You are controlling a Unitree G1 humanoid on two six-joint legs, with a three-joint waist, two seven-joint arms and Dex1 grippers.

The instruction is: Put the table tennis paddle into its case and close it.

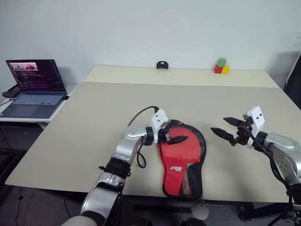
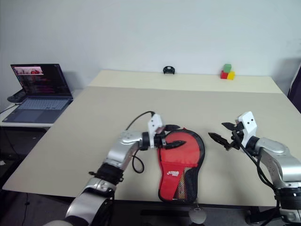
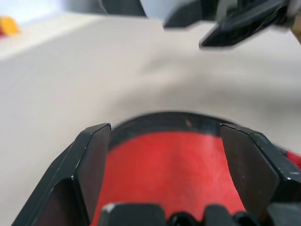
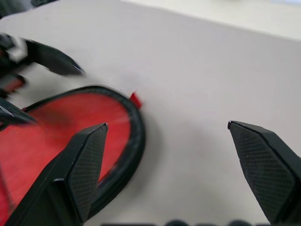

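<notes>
Left tool (image 1: 175,133) open over case (image 1: 182,162), its round end part-hidden.

The beige surface (image 1: 94,127) carries a small black object (image 1: 162,65) at its far edge, toward twelve o'clock (too small to identify). Toward one o'clock sit red, yellow and green blocks (image 1: 221,67), the green stacked on top. At ten o'clock, an open laptop (image 1: 35,88) rests on a separate white side table (image 1: 28,121).

The case (image 1: 182,162) lay below the left gripper (image 1: 175,133), which hid part of its round end. The right gripper (image 3: 235,21) appeared sharp in its own wrist view. The paddle could not be distinguished.
</notes>
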